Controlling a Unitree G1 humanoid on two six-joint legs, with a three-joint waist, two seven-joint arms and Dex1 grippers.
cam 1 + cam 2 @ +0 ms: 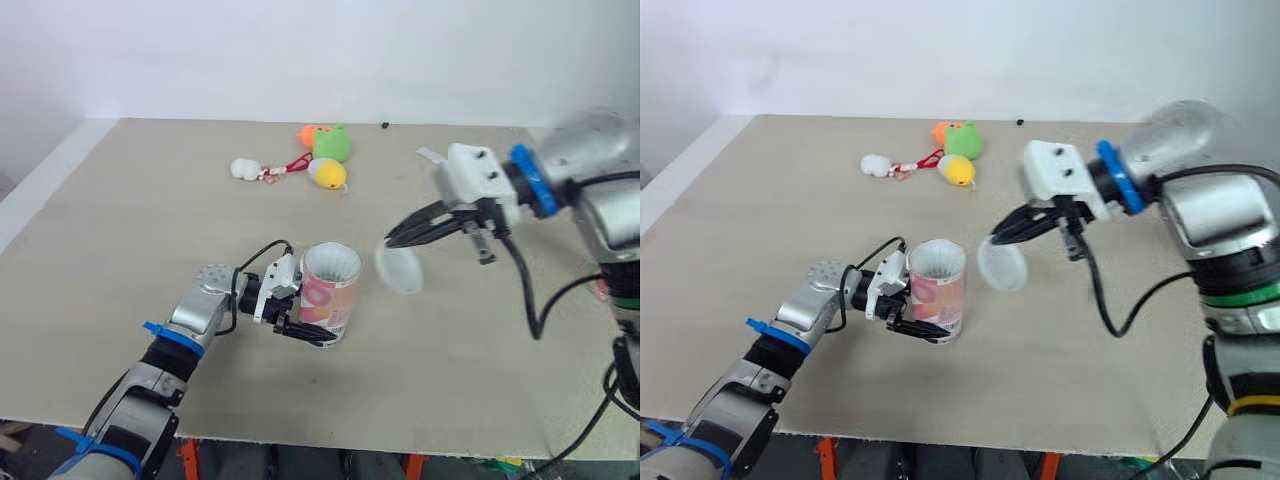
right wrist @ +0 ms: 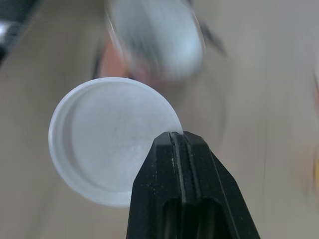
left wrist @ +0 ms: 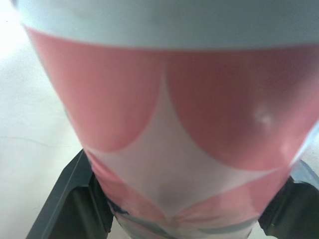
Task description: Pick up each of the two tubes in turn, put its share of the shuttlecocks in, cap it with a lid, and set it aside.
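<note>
My left gripper (image 1: 298,318) clamps the pink tube (image 1: 333,292) standing on the table (image 1: 120,220), my right gripper (image 1: 392,240) pinches the white lid (image 1: 401,271) by its rim just beside the tube's mouth, and I fear that edge-hold lets it tilt when pressed.

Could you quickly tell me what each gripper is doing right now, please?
Left gripper: closed around the tube.
Right gripper: closed on the lid, pinching its edge.
</note>
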